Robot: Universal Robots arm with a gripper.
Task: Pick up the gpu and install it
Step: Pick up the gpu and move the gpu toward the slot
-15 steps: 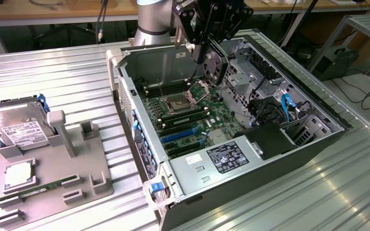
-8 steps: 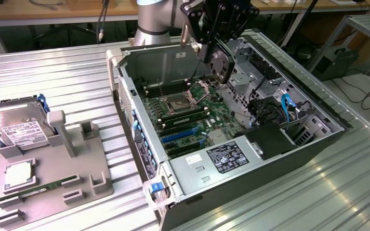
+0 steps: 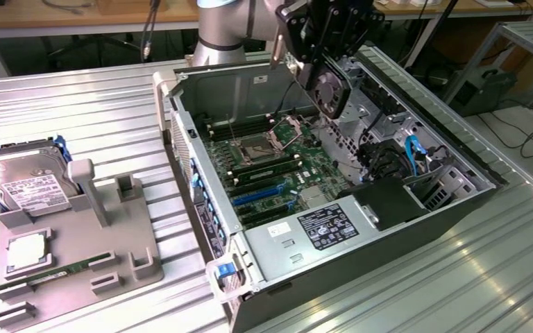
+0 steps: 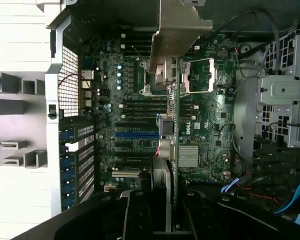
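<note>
My gripper (image 3: 325,48) hangs over the open computer case (image 3: 180,132), shut on the gpu (image 3: 330,87). The gpu is a black card with a round fan, held on edge above the far end of the motherboard (image 3: 276,166). In the wrist view the gpu (image 4: 176,115) runs edge-on between my two black fingers (image 4: 135,215). Its silver end bracket (image 4: 180,30) points toward the case's rear wall. The card floats above the board, over the CPU socket (image 4: 205,75) and well away from the blue expansion slot (image 4: 135,135), touching neither.
A grey fixture tray (image 3: 109,277) on the exterior view's left holds a hard drive (image 3: 26,182), a RAM stick (image 3: 58,270) and a CPU (image 3: 28,251). Inside the case are the power supply (image 3: 327,225) and blue cables (image 3: 413,154). Ribbed metal tabletop (image 3: 433,277) surrounds the case.
</note>
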